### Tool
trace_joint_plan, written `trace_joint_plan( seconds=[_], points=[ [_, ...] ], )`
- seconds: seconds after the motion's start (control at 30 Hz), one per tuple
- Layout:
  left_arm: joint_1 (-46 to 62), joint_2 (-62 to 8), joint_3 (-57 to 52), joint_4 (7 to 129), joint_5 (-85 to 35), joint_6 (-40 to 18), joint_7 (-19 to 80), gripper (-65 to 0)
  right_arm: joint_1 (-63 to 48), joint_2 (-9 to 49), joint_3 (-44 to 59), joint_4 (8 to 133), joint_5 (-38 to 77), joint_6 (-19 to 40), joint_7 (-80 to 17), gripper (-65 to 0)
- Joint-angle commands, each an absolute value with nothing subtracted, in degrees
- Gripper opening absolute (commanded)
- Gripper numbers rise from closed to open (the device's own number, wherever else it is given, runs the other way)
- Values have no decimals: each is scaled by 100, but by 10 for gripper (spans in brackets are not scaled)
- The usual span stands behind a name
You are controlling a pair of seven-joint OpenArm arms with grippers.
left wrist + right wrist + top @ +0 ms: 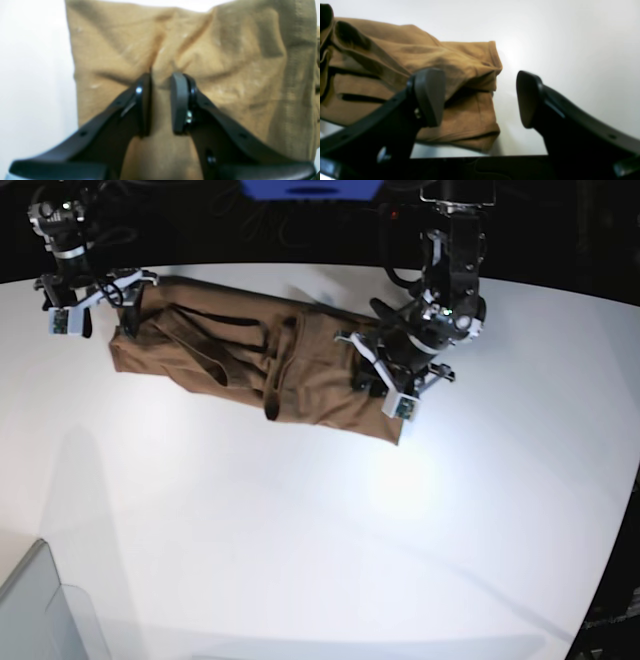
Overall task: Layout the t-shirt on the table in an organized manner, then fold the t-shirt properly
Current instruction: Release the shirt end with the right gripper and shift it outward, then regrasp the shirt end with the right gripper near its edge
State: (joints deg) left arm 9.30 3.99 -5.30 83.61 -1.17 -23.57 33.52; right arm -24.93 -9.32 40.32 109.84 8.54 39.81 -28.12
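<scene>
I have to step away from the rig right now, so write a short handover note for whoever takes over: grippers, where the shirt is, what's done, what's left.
Left gripper: narrowed on a pinch of the t-shirt at the end nearer that arm; fabric bunches between the fingers.
Right gripper: open, empty, jaws straddling the shirt's other end where it meets bare table.
Shirt: lying on the table as a long, narrow, creased band between the two arms, folded lengthwise.
Done: shirt gathered into that band.
Left: smooth the wrinkles and fold the band crosswise into a compact stack. Whether the sleeves are tucked neatly cannot be told.
</scene>
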Motion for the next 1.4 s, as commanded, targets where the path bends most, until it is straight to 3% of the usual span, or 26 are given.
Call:
trace_joint_plan(
  seconds=[0.0,0.37,0.97,1.37],
  points=[
    [1121,426,-488,8092,286,-2325,4365,-501,-2519,-900,4048,11081,936,4000,-2659,-202],
    [1130,426,-479,8084,286,-2325,4365,-501,-2624,-900,4031,11020,927,4000,-2659,-201],
    [1156,400,-488,8084,286,-2343,4365,-501,-2246,-857,4057,9921,919,4000,-2651,-199],
    [1174,409,-505,8084,286,-2352,4365,-501,-2123,-813,4444,10527,927,4000,-2651,-196]
  ],
)
